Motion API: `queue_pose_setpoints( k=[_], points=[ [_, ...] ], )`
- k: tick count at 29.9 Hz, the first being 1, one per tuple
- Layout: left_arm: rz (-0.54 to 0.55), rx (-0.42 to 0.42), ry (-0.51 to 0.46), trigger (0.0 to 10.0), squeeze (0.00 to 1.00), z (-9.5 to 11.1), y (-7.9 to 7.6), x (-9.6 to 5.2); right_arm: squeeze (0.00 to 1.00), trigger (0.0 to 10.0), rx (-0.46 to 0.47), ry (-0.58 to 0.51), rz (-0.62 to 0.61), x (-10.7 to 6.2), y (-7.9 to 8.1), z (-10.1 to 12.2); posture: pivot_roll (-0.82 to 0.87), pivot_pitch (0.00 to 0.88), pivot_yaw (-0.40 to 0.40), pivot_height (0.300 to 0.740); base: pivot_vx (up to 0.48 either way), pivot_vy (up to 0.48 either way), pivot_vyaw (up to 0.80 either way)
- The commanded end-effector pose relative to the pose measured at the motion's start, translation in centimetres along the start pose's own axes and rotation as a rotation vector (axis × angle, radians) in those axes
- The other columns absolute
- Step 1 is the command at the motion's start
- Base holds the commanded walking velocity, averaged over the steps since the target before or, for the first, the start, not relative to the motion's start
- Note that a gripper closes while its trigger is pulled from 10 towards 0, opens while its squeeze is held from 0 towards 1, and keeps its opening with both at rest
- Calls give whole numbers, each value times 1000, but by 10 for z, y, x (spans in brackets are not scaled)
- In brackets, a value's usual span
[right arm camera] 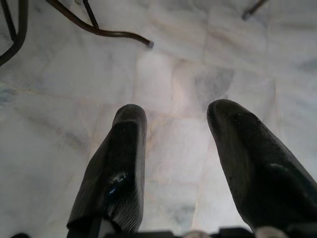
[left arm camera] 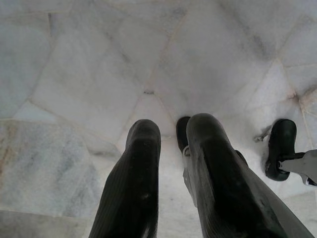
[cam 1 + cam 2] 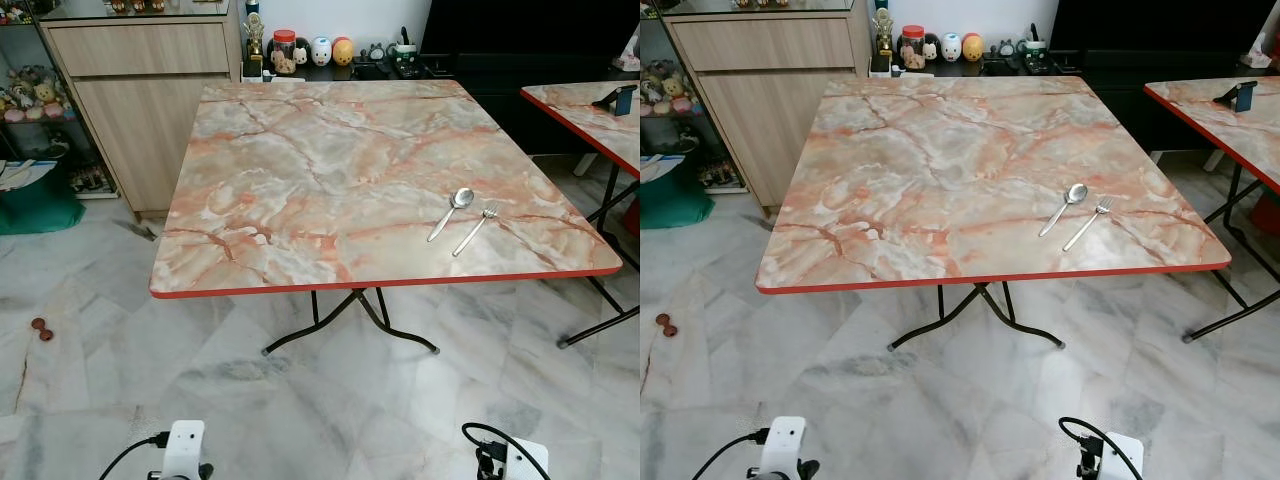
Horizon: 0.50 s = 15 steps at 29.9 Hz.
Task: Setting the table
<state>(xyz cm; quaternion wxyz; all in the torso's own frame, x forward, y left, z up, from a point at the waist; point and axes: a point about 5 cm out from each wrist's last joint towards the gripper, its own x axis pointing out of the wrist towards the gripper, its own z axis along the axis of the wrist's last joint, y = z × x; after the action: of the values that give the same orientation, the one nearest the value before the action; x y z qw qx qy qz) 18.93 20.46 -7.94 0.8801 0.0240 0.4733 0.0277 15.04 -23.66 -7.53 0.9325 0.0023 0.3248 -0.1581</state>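
A square table [image 3: 300, 170] with an orange marble-pattern top and a red edge stands ahead of me. Near its front right corner lie a metal spoon [image 3: 453, 210] and a metal fork [image 3: 476, 230], side by side, handles toward me. Both arms hang well above the floor, well short of the table. In the left wrist view my left gripper [image 2: 173, 130] points at the pale floor tiles, its fingers a little apart with nothing between them. My right gripper [image 1: 176, 116] is open wider above the tiles, with a black table foot [image 1: 124, 34] in view.
A second matching table [image 3: 590, 115] stands at the right with a blue object [image 3: 624, 98] on it. A wooden cabinet [image 3: 140, 100] and a low shelf of jars and figurines [image 3: 320, 50] line the back wall. A green bag [image 3: 35, 205] sits at the left.
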Motion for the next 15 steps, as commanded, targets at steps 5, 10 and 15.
queue_pose_setpoints(
  k=[5,10,15],
  points=[
    [28,11,22,10000,0,-5,14,-2,0,10000,-129,-641,33,21,33,143,-18,0,-32,740,0,0,0],
    [36,12,22,10000,0,-5,22,-3,0,10000,-139,-778,65,14,43,183,-20,0,-31,740,0,0,0],
    [37,12,21,10000,0,-6,22,-3,0,10000,-136,-833,60,10,46,197,-19,0,-31,740,0,0,0]
  ],
)
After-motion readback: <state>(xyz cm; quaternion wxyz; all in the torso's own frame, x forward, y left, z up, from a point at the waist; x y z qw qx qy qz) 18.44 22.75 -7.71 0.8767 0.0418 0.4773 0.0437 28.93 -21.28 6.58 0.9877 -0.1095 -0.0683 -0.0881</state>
